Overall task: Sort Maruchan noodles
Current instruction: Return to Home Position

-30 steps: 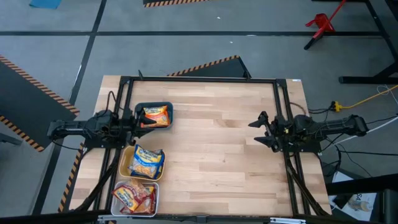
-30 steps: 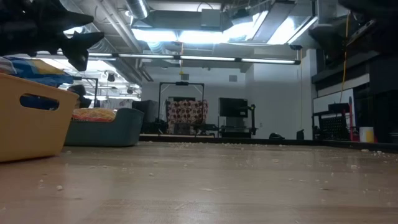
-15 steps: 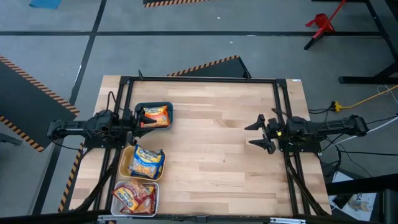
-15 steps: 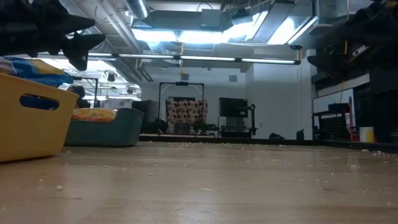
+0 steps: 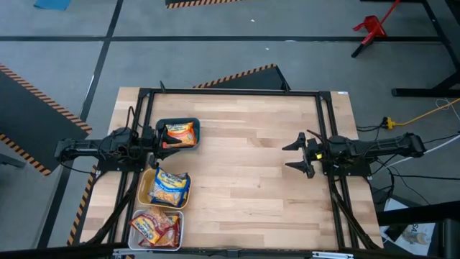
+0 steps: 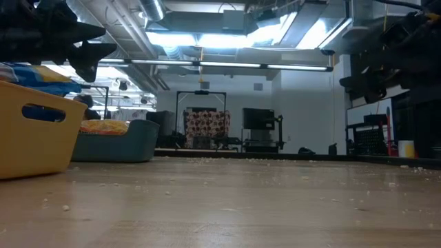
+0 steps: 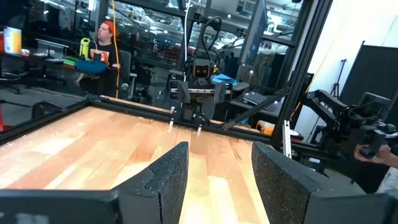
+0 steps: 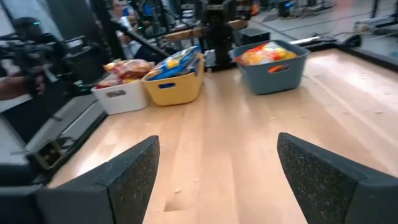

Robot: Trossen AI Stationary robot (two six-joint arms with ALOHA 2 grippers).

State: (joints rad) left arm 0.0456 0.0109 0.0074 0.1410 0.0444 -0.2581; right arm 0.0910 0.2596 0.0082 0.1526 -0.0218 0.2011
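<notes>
My right gripper (image 5: pixel 290 155) hangs with its fingers spread wide and nothing between them, near the right edge of the table (image 5: pixel 244 165), well apart from every bin. My left gripper (image 5: pixel 156 138) is parted more narrowly, also empty, at the left edge just beside the teal bin (image 5: pixel 177 121).

The noodles are all binned. The orange packets (image 5: pixel 180 134) lie in the teal bin, the blue packets (image 5: pixel 169 187) in the yellow bin (image 5: pixel 144 188), and the red-pink packets (image 5: pixel 154 226) in the white bin (image 5: pixel 180 232).

The risk I see is on the left. My fingers sit so close to the teal bin that a careless swing could clip its rim and shove it. A knock passed on to the yellow bin could tip its top packet out.

The low view shows what the high view cannot: the blue packets stand proud of the yellow rim. It leaves out the white bin, which the high view and my right wrist view show. My left wrist view shows no bins, only bare tabletop, my right arm opposite and a seated person beyond.
</notes>
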